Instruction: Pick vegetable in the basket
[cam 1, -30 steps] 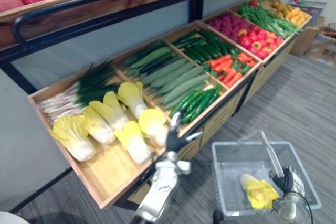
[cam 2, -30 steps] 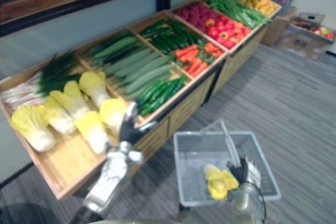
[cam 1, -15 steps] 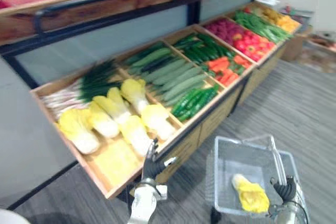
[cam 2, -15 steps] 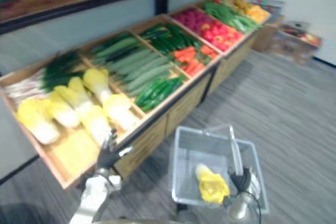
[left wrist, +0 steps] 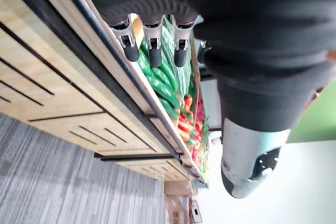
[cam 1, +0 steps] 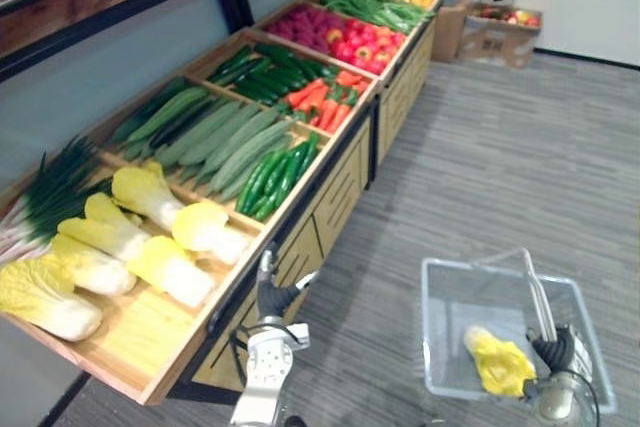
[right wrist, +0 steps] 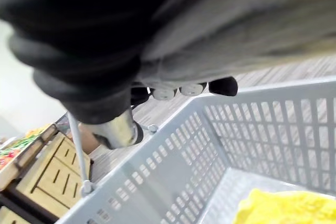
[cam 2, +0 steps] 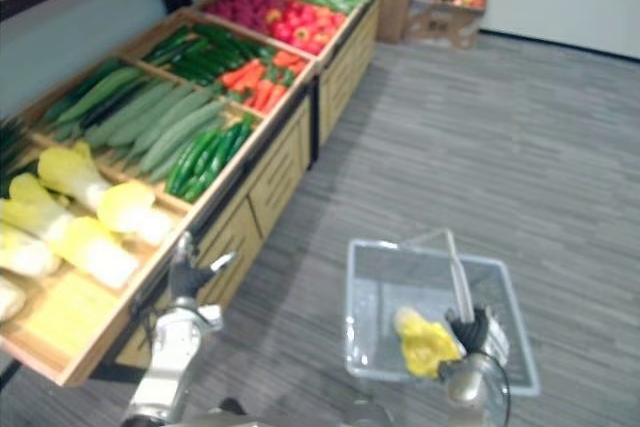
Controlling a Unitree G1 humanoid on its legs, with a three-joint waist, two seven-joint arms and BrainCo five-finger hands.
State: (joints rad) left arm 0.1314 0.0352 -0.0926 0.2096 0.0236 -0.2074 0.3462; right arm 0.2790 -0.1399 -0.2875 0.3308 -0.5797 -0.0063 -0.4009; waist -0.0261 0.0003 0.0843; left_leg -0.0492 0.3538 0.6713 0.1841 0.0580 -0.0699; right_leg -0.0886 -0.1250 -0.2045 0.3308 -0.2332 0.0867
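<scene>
**A:** Where is the vegetable lying now?

**B:** A yellow cabbage is lying inside the basket, at 5 o'clock. Your right hand is carrying the basket, with its fingers curling round the handle.

**A:** And what is the left hand doing?

**B:** Your left hand is hovering at 7 o'clock, just beside the front edge of the stand. Its fingers are straight and close together, holding nothing.

**A:** What is threatening to go wrong?

**B:** I think two things. The basket is hanging from one thin handle, so a quick turn could swing it and tip the cabbage out. Also, if you are reaching for the other cabbages at 9 o'clock, the straight fingers could knock the stand's edge.
</scene>
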